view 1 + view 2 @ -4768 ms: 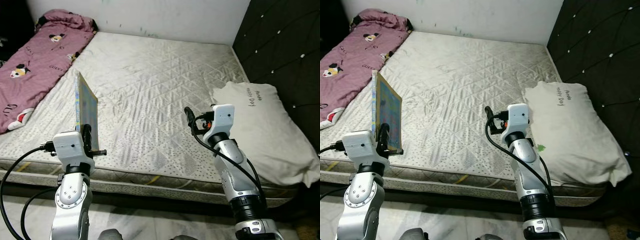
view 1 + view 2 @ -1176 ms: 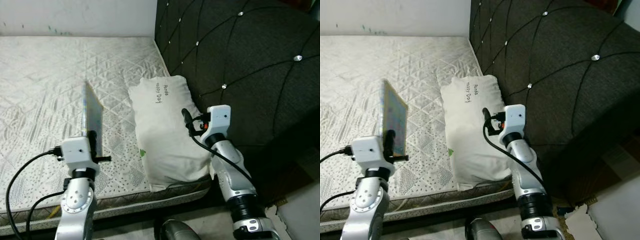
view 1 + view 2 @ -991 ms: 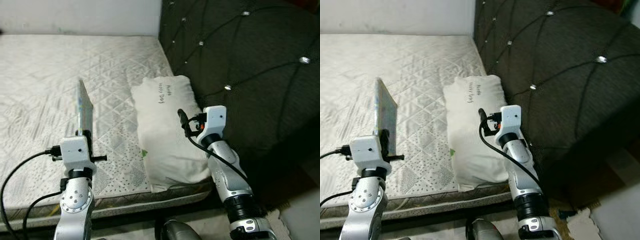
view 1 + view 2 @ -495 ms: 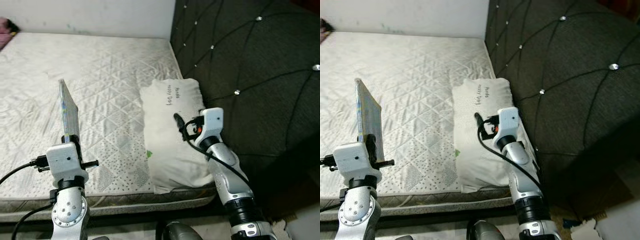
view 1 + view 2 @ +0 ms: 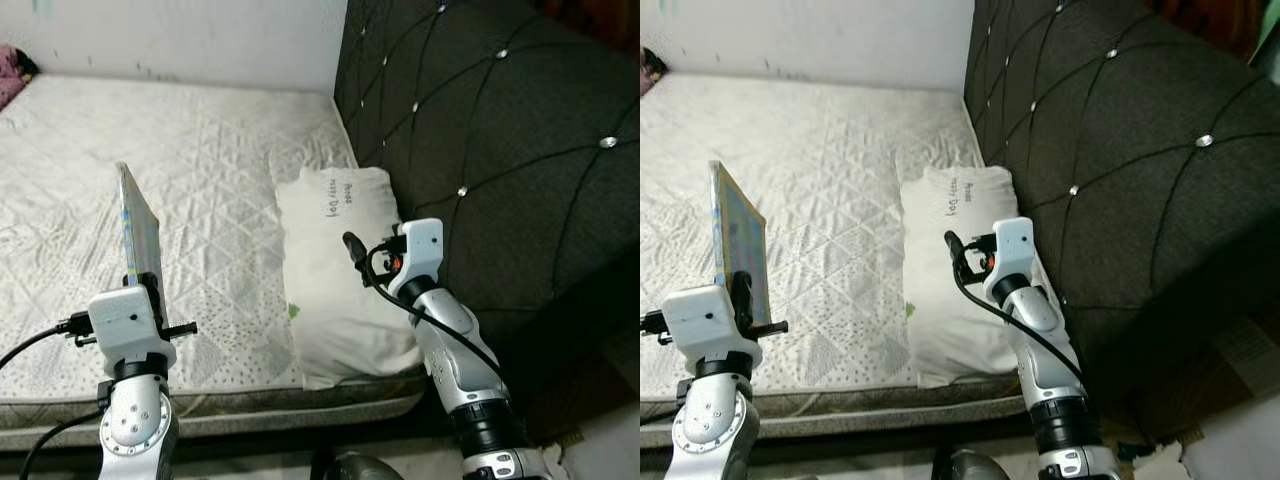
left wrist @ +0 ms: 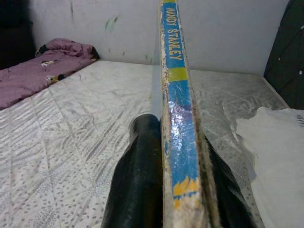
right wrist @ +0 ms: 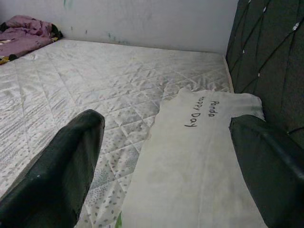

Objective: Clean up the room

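My left gripper [image 5: 152,292] is shut on a thin picture book [image 5: 138,226], held upright on its edge over the near side of the mattress [image 5: 200,150]. In the left wrist view the book's blue spine [image 6: 176,104] runs between the two black fingers [image 6: 137,180]. My right gripper [image 5: 352,246] stands open above a white pillow [image 5: 340,270] that lies against the dark headboard. The right wrist view looks between the spread fingers [image 7: 61,166] at that pillow [image 7: 199,156], which has writing on it.
A tall dark tufted headboard [image 5: 480,150] takes up the right side. A white wall [image 5: 170,35] runs behind the bed. A pink blanket [image 7: 23,35] lies at the far end of the mattress. The mattress edge [image 5: 250,405] lies just before me.
The camera has swung right and then slightly back, so the headboard and pillow now sit further left in view. The book stays in my left gripper and the right gripper stays open.
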Robot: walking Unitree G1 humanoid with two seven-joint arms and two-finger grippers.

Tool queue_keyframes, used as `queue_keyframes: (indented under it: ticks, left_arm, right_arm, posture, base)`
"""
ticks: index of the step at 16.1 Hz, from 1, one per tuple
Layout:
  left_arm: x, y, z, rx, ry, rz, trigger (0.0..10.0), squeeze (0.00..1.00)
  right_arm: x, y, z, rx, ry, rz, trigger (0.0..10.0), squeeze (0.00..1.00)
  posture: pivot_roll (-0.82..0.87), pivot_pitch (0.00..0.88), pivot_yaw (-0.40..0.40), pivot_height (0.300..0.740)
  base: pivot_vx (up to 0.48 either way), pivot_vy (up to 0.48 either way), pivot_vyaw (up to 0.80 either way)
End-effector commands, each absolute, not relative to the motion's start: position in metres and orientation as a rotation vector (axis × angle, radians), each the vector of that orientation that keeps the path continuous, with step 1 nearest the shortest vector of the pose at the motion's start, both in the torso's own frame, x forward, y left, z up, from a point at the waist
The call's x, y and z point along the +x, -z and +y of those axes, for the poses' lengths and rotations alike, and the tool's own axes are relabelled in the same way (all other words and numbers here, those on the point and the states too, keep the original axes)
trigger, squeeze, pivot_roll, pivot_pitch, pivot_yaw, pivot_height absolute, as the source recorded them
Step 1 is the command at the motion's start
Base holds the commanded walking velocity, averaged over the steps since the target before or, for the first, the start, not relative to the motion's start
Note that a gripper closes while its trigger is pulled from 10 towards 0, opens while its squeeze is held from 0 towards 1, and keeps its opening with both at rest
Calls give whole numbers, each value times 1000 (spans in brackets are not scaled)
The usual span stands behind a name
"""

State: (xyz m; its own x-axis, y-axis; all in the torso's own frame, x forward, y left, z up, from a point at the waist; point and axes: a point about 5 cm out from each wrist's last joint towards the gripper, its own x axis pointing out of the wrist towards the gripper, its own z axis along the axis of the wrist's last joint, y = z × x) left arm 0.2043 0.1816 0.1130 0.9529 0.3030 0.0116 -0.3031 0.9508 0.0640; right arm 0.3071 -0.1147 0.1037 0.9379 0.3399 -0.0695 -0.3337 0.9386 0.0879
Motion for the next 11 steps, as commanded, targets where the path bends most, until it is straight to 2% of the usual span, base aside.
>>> queue_keyframes:
  ticks: [1,11]
  left_arm:
    - [207,-124,179,46,-297,-46,10000,0]
    - [209,-125,180,27,-304,-49,10000,0]
  right_arm:
    - [307,-108,-119,63,-343,75,10000,0]
    - [308,-107,-121,50,-346,89,10000,0]
  posture:
    - [6,28,-95,740]
    - [3,23,-99,740]
  base:
    - [0,0,0]
    - [0,0,0]
